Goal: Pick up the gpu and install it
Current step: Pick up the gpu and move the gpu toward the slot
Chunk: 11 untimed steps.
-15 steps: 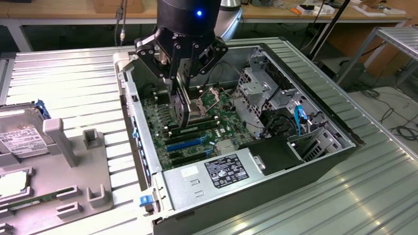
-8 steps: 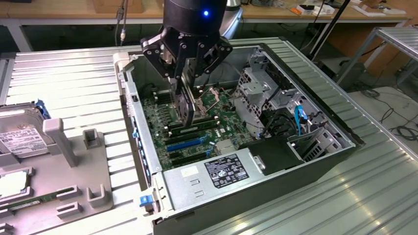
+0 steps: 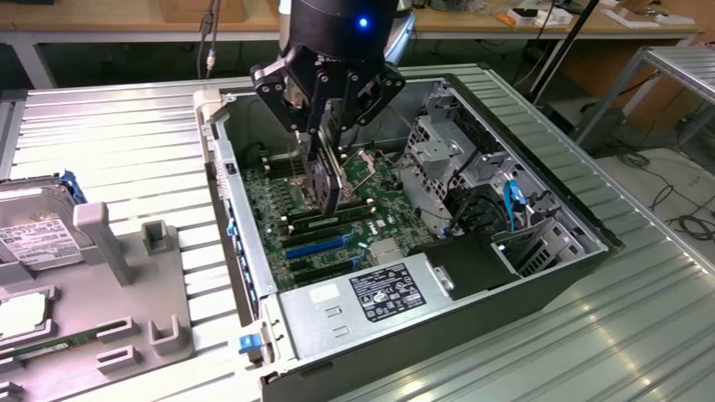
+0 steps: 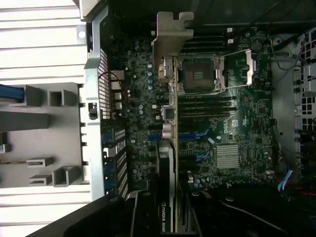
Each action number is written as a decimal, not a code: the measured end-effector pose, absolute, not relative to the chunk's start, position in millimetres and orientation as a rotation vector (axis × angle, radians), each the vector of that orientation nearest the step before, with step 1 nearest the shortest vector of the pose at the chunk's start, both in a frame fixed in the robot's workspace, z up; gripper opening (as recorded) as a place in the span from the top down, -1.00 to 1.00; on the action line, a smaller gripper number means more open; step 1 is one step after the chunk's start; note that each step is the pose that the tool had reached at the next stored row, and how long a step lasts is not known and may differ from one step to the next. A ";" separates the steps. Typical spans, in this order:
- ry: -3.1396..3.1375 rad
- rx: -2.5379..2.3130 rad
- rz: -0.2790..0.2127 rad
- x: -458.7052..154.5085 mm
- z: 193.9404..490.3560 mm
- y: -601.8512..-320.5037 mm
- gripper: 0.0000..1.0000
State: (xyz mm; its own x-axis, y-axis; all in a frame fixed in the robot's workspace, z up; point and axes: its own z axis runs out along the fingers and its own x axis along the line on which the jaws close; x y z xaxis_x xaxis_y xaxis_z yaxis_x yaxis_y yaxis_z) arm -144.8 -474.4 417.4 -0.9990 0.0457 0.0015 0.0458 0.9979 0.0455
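On the ribbed metal table (image 3: 112, 142) sat the open computer case (image 3: 537, 285). The gpu (image 3: 326, 180) hung edge-on beneath the gripper (image 3: 326, 126), jaws opening around it above the motherboard (image 3: 380, 201).

Black pincer (image 3: 324, 141) — bolted linkages, blue light (image 3: 360, 23) on wrist.

Exterior view bright, even overhead light; glare on ribbed table (image 3: 625, 335). Wrist view dim; gripper (image 4: 170, 215) in shadow.

The gpu (image 3: 325, 180) hangs in the claw (image 3: 327, 134) over the motherboard (image 3: 376, 186) inside the open case (image 3: 514, 310); the hard drive (image 3: 33, 239) lies well apart at the exterior view's left.
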 end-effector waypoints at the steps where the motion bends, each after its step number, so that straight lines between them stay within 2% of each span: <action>1: -3.140 -0.072 -0.071 -143.9 417.3 -474.4 0.47; 11: -3.140 -0.072 -0.071 -135.5 417.3 -474.4 0.47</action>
State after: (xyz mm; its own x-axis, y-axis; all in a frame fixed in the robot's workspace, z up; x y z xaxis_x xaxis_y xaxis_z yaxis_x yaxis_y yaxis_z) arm -135.5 -474.4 417.3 -0.9990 0.0457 0.0014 0.0457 0.9979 0.0455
